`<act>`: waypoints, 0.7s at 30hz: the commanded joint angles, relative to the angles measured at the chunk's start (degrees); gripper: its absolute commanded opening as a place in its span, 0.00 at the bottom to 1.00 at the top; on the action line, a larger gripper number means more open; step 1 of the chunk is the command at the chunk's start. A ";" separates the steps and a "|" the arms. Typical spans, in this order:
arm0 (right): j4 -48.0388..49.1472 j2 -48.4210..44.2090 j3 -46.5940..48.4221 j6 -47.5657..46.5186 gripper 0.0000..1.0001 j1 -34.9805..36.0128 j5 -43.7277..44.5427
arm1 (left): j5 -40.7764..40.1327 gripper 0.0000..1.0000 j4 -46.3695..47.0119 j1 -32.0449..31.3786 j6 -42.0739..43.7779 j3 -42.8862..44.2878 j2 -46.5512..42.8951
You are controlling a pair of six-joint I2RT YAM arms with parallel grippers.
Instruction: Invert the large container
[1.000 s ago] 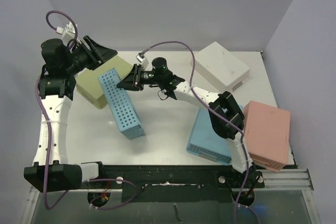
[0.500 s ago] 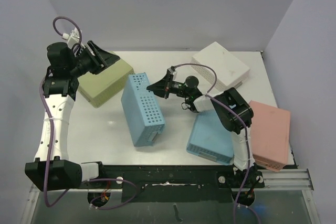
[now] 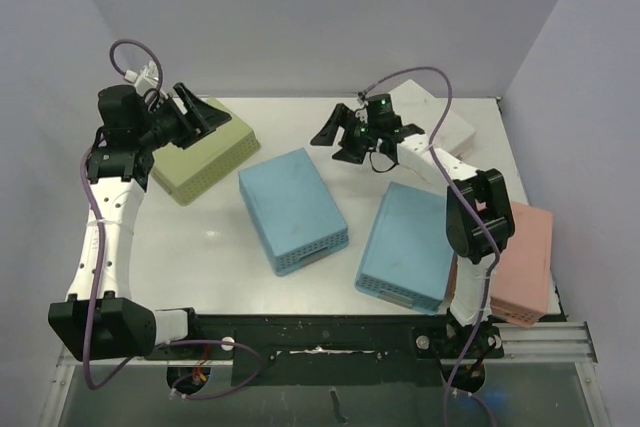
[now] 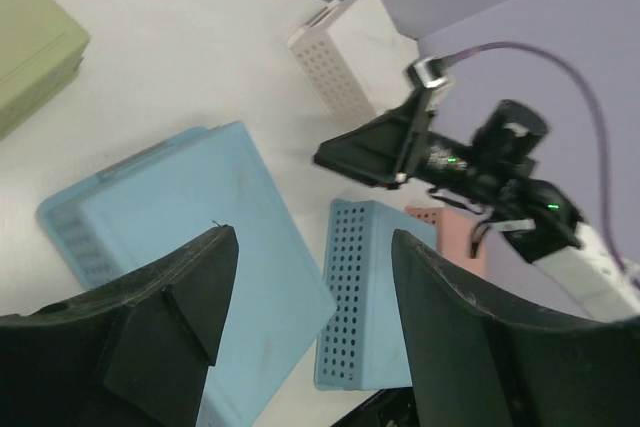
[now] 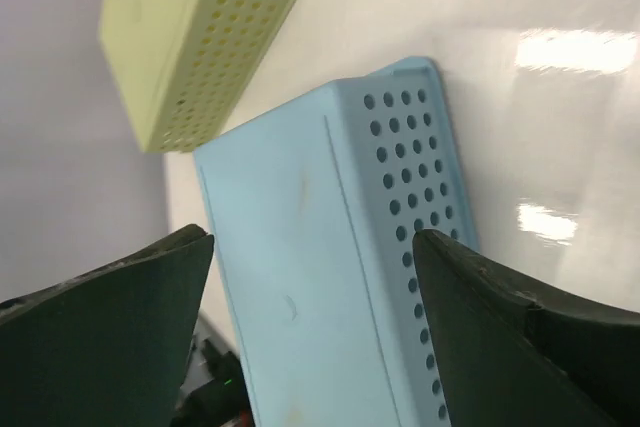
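Large blue container [image 3: 293, 209], centre frame, bottom-up: likely light, rigid; grasp perforated side wall. Left gripper [image 3: 205, 115], right gripper [image 3: 325, 149] wide apart, empty.

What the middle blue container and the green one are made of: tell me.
Blue container: probably moulded plastic, matte; smooth solid base facing up, rows of round holes in its side walls. Green container: seemingly the same matte plastic, with perforated sides too.

End effector [image 5: 312, 237] spread wide, blue container [image 5: 290, 287] bottom-up ahead, yellow-green container [image 5: 190, 37] just beyond.
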 commanded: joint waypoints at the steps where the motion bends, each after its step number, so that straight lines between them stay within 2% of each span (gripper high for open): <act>1: -30.75 -5.33 11.45 -20.33 0.87 0.65 21.57 | -8.07 0.63 -6.35 -1.76 7.34 2.56 1.59; 3: -37.31 -5.96 15.80 -21.29 0.96 0.52 33.09 | -15.83 0.64 -9.12 -3.85 9.45 3.83 2.03; 5: -42.90 -6.89 20.30 -21.88 1.00 0.06 41.21 | -19.69 0.64 -9.74 -4.91 10.19 4.34 1.93; 8: -47.40 -11.43 22.74 -21.97 0.98 -0.77 52.03 | -26.93 0.64 -10.06 -6.41 9.52 5.52 1.74; 12: -50.38 -22.31 21.66 -22.17 0.98 -2.35 61.64 | -39.72 0.64 -14.72 -8.45 7.64 9.65 3.49; 16: -44.97 -35.52 10.68 -24.12 0.98 -3.28 65.81 | -46.86 0.64 -17.65 -9.12 8.02 11.27 4.01; 21: -40.12 -48.73 -4.92 -20.19 0.98 -4.68 71.79 | -47.96 0.64 -14.88 -9.11 10.42 7.88 1.71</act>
